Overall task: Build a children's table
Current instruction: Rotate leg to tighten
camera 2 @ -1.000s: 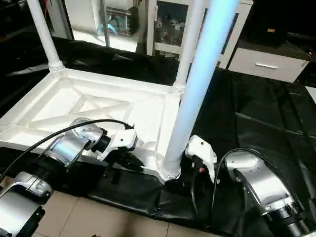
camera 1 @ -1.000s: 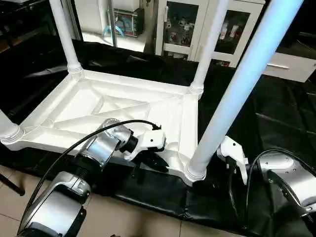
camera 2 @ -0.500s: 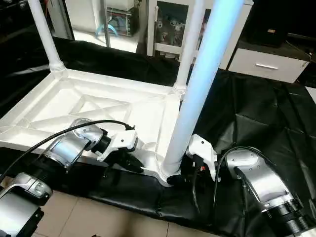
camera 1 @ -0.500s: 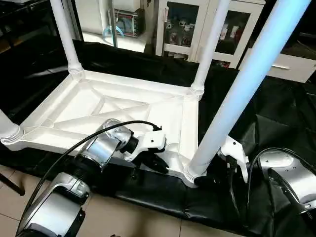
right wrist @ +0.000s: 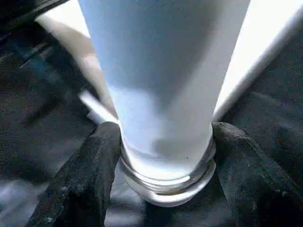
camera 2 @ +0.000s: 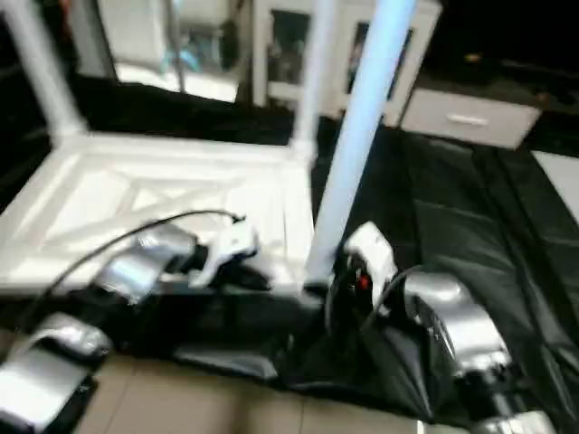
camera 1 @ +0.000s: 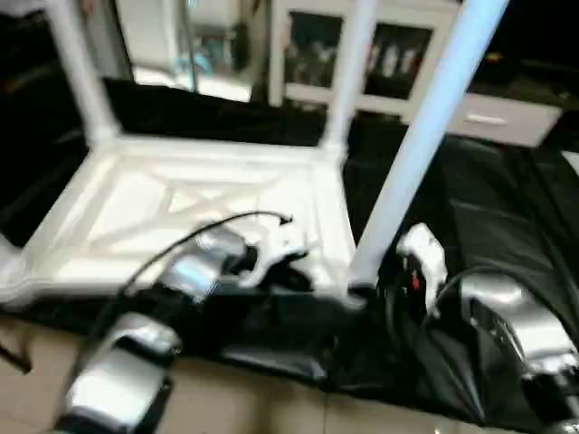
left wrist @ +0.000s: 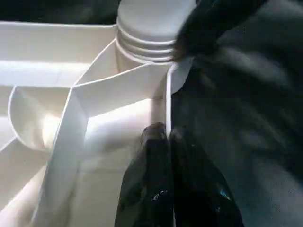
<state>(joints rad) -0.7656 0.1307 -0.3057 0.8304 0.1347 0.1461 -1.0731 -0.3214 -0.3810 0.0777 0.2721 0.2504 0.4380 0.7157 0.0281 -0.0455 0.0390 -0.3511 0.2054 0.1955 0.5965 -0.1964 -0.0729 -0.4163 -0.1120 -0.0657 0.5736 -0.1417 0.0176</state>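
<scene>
Both tools gripping: left tool (left wrist: 165,142) tabletop (left wrist: 52,75) rim; right tool (right wrist: 165,156) leg (right wrist: 161,85).

Motion blur smears both head views, leaving the cabinet (camera 1: 380,54) contents behind the upturned tabletop (camera 1: 181,194) unreadable. Three of the legs run off the top edge, the near leg (camera 1: 425,136) among them, its socket hidden behind the right gripper (right wrist: 163,156). The tabletop's near-left corner is cut off at the picture's edge.

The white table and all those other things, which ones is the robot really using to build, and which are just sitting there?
Using:
tabletop
near leg, held by right gripper
far legs
left gripper, pinching the tabletop's rim

Just there:
black sheet
glass cabinet
</scene>
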